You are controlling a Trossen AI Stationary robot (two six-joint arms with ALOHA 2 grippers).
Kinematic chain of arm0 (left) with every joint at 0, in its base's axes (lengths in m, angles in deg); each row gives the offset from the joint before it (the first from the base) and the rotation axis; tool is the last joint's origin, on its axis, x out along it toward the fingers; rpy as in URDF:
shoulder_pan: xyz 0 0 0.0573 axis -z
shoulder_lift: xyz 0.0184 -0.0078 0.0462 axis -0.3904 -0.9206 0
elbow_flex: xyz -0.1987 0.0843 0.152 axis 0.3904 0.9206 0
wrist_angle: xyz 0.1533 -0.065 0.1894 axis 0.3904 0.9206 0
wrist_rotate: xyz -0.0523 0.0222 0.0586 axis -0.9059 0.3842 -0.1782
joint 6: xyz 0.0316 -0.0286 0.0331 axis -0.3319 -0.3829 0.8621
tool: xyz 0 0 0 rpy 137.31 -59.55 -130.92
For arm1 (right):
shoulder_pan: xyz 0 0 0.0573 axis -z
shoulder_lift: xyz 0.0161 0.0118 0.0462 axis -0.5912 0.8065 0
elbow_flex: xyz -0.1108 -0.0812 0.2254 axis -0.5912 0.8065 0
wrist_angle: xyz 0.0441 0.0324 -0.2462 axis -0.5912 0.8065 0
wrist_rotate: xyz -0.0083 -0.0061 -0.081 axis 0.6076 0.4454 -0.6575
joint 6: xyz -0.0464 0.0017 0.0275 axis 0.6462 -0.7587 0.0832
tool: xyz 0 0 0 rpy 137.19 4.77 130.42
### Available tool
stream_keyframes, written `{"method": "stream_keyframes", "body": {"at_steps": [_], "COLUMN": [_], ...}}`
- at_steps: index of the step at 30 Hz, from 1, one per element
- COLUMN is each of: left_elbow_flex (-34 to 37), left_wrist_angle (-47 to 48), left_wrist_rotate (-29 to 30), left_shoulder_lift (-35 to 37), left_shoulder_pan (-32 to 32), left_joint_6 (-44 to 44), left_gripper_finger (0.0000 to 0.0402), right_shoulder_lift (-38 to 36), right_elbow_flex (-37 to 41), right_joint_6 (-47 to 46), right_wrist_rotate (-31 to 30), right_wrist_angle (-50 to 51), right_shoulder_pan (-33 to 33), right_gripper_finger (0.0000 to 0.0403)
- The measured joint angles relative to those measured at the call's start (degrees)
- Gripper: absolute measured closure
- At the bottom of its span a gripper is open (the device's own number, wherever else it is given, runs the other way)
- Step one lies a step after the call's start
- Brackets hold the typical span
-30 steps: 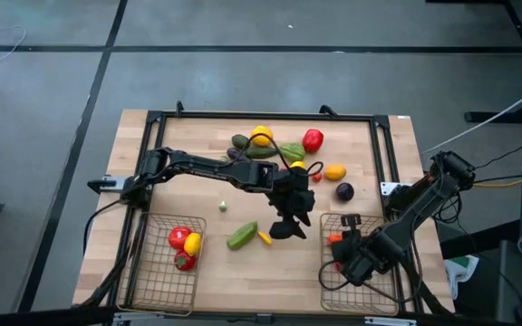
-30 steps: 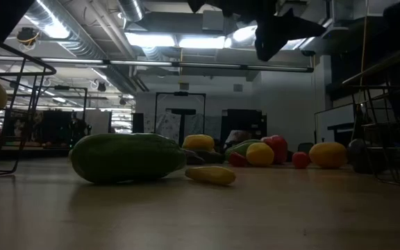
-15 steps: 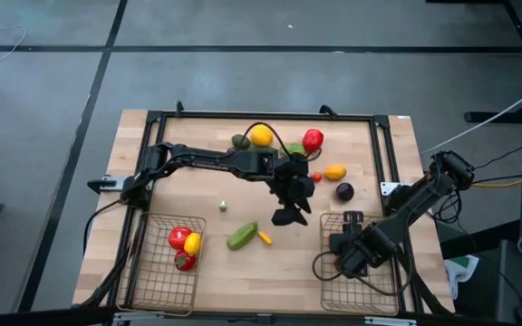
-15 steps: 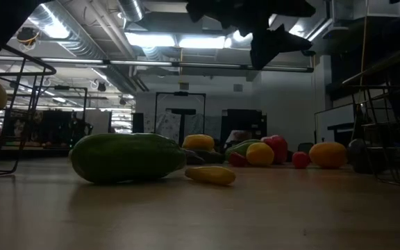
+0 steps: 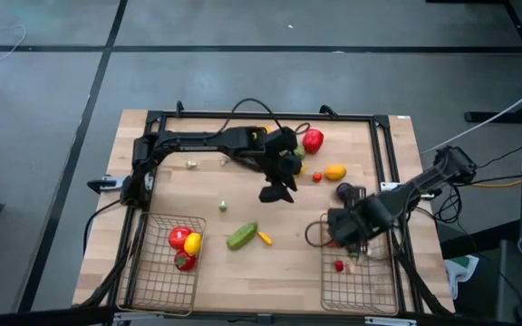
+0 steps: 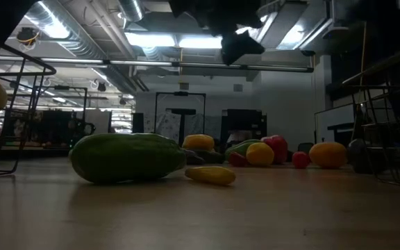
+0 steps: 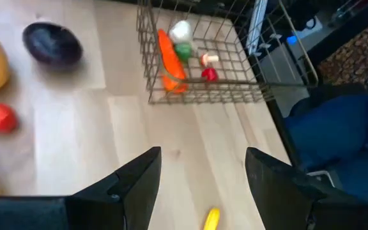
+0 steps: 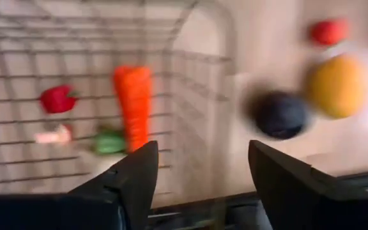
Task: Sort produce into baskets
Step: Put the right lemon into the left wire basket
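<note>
**Both arms raised over the bench, nothing in either grip**

The left end effector (image 5: 276,186) hangs above the middle of the pale wooden bench (image 5: 243,272), its dark fingers (image 7: 136,185) spread apart with nothing between them. The right end effector (image 5: 356,237) sits over the far edge of the right dark wire-mesh basket (image 5: 361,285), fingers (image 8: 133,179) likewise parted and empty. That basket holds an orange toy carrot (image 8: 134,105) and a small red piece (image 5: 338,265). The left wire-mesh basket (image 5: 161,272) holds red and yellow pieces (image 5: 186,244). A green toy cucumber (image 5: 241,236) lies between the baskets.
</note>
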Motion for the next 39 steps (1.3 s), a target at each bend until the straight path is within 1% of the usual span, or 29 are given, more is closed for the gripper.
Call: {"method": "stream_keyframes", "body": {"at_steps": [4,6,11,15,17,19,21,25,27,29,32,37,39], "left_elbow_flex": [0.0,0.0,0.0,0.0,0.0,0.0,0.0,0.0,0.0,0.0,0.0,0.0,0.0], "left_wrist_angle": [3.1,4.1,5.3,6.4,6.6,6.9,7.3,8.4,9.2,9.8,10.8,10.8,10.8], "left_wrist_rotate": [-0.1,-0.1,-0.1,-0.1,-0.1,-0.1,-0.1,-0.1,-0.1,-0.1,-0.1,-0.1,-0.1], "left_shoulder_lift": [1.1,1.6,2.3,2.6,2.6,2.6,2.6,2.6,2.6,2.6,2.6,2.6,2.6], "left_shoulder_pan": [-1.6,-2.4,-4.2,-5.1,-5.5,-5.9,-6.4,-7.0,-7.3,-7.5,-7.6,-7.5,-7.5], "left_joint_6": [3.0,4.1,4.5,4.7,4.7,4.7,5.3,6.2,6.3,6.3,7.2,7.7,8.0], "left_gripper_finger": [0.0178,0.0178,0.0178,0.0178,0.0178,0.0178,0.0178,0.0178,0.0178,0.0178,0.0178,0.0178,0.0178], "right_shoulder_lift": [-2.8,-3.9,-5.7,-5.8,-5.7,-5.7,-5.6,-5.6,-5.6,-5.6,-5.6,-5.6,-5.6], "right_elbow_flex": [-1.7,-1.7,-1.7,-1.7,-1.7,-1.7,-1.7,-1.7,-1.7,-1.6,-1.6,-1.5,-0.4], "right_joint_6": [7.0,9.5,14.2,15.8,15.9,15.9,16.3,22.2,23.7,24.7,24.9,28.7,30.0], "right_wrist_rotate": [-10.3,-13.5,-13.4,-18.4,-19.2,-18.7,-16.8,-10.1,-7.6,-6.0,-5.2,-5.2,-6.2], "right_wrist_angle": [3.1,3.6,4.0,3.4,2.8,1.6,0.8,-1.0,-1.7,-2.9,-3.0,-3.4,-5.8], "right_shoulder_pan": [3.6,6.6,17.4,24.7,27.8,30.4,32.6,36.7,38.3,39.5,41.4,44.3,45.3], "right_gripper_finger": [0.0162,0.0162,0.0162,0.0162,0.0162,0.0162,0.0161,0.0161,0.016,0.015,0.0115,0.0022,0.001]}}
